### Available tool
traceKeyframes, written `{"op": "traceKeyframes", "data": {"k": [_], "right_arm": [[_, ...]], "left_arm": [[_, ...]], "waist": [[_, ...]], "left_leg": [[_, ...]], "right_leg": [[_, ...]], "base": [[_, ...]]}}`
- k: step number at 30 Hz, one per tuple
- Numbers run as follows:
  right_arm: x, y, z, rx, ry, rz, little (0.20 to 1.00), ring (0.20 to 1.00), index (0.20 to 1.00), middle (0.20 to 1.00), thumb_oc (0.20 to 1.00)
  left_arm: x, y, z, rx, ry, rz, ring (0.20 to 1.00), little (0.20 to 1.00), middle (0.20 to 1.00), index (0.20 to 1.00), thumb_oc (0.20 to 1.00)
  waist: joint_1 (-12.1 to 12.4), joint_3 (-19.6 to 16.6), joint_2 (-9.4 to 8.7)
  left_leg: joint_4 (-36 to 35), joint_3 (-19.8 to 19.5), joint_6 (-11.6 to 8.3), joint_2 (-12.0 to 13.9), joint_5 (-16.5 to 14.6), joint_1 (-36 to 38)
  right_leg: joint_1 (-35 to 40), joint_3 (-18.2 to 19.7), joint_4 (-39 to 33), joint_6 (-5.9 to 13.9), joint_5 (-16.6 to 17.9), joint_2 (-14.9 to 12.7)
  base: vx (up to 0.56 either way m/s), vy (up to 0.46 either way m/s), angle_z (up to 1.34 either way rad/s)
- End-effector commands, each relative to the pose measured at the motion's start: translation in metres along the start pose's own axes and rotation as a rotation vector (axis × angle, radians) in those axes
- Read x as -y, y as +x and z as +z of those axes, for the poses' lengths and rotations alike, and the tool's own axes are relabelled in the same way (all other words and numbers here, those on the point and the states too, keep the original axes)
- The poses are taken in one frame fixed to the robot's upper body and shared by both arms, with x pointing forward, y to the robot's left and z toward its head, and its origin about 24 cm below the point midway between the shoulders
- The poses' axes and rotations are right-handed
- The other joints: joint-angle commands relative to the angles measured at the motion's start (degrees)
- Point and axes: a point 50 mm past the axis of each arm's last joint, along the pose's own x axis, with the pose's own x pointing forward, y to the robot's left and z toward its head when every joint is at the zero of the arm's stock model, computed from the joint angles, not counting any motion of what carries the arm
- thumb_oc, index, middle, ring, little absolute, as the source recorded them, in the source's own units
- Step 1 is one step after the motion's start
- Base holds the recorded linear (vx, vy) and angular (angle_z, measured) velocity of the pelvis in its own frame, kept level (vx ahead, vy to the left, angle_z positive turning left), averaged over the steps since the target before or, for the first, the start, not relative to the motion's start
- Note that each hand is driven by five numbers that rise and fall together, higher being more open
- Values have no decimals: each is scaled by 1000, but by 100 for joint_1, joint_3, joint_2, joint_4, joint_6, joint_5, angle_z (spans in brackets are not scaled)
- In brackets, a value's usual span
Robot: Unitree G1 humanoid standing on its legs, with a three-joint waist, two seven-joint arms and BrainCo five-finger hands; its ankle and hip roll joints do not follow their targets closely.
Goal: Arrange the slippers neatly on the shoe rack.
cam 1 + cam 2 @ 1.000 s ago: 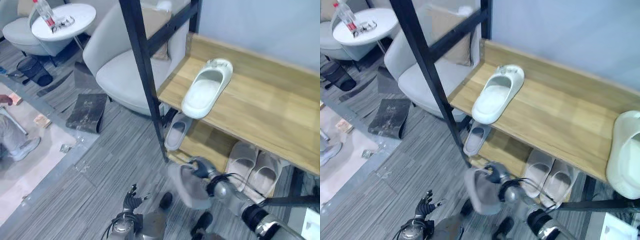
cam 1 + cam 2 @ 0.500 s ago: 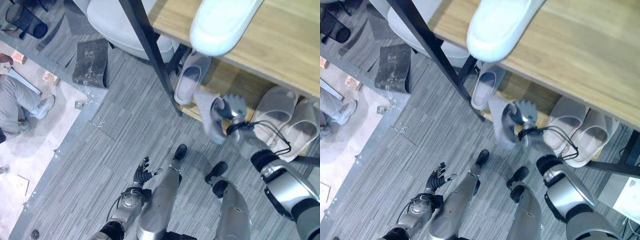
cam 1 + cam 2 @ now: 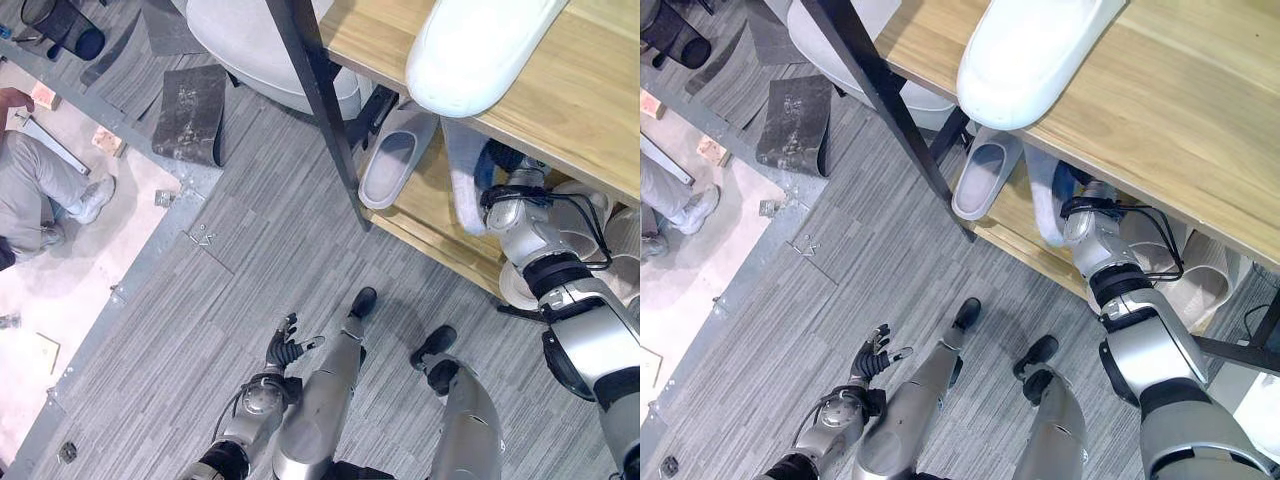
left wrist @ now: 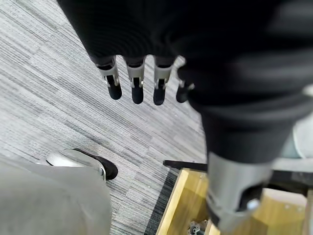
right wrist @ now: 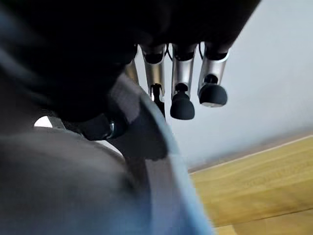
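Holding a grey slipper [image 3: 462, 175] on edge, the right hand [image 3: 505, 185] has its fingers [image 5: 182, 105] curled over the rim, thumb hidden; likely tilted so it can slip under the top shelf [image 3: 590, 110] onto the lower shelf [image 3: 425, 215]. Just beside the hand, towards the black post [image 3: 322, 105], lies its apparent mate [image 3: 392, 165]. On the hand's other side sits a beige pair [image 3: 1210, 280]. A white slipper [image 3: 1035, 50] overhangs the top shelf directly above, tight clearance. Left hand [image 3: 287, 348] hangs low over the floor, fingers spread, empty. A person [image 3: 45, 195] is seated well off.

Both head eyes look steeply down at the same shoe rack [image 3: 560, 110]; wrist cameras sit close.
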Motion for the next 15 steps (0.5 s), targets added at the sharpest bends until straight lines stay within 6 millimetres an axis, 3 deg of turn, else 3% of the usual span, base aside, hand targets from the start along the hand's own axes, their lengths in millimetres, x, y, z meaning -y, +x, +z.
{"op": "traceKeyframes", "data": {"k": [1, 11, 15], "right_arm": [[25, 28, 11, 69, -33, -91, 200, 200, 200, 200, 200], [23, 22, -32, -70, -185, -43, 200, 200, 200, 200, 200], [20, 21, -32, -81, -192, -34, 200, 200, 200, 200, 200]], "left_arm": [[-3, 2, 6, 35, 15, 7, 1000, 1000, 1000, 1000, 1000], [1, 4, 11, 50, -2, 0, 1000, 1000, 1000, 1000, 1000], [2, 6, 14, 57, -7, 3, 1000, 1000, 1000, 1000, 1000]], "waist": [[118, -14, -197], [90, 180, -103], [87, 230, -101]], "left_leg": [[467, 336, 86, -72, -669, 32], [786, 314, 107, -187, -716, -461], [806, 329, 115, -192, -717, -551]], "right_leg": [[515, 321, -412, 463, -215, 111], [82, 306, -32, 475, -340, 11], [-25, 349, -6, 469, -350, 14]], "base": [[0, 0, 0], [9, 5, 4], [8, 13, 4]]}}
